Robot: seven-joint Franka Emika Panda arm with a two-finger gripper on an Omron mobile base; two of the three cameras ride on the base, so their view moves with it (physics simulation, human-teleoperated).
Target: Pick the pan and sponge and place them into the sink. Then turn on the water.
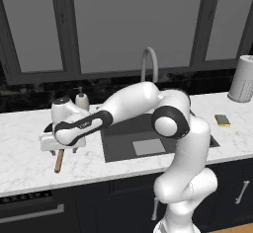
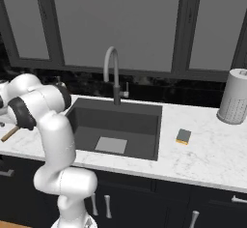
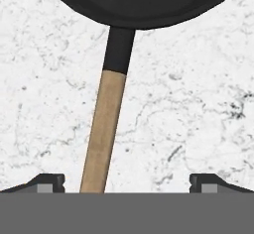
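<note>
End effector (image 3: 127, 183) sits low over the white marble worktop (image 1: 29, 165), left of the sink (image 1: 123, 140). Fingers spread wide, nothing held. In the hand view the wooden handle (image 3: 102, 134) of the pan (image 3: 144, 2) runs up between the two fingertips, nearer the left one, so the pose looks like a line-up for a handle grasp; judging by that, the pan pick is the step in hand. Handle is off-centre and slightly slanted, so a squeeze may nudge it sideways.

Pan is on the worktop just left of the sink, mostly hidden by the arm in the base views; only the handle end pokes out.

Sink holds just its pale drain plate (image 2: 111, 145).

Sponge (image 2: 183, 136) lies on the worktop right of the sink, well apart from the end effector.

Faucet (image 2: 113, 72) behind the sink, no stream visible.
</note>
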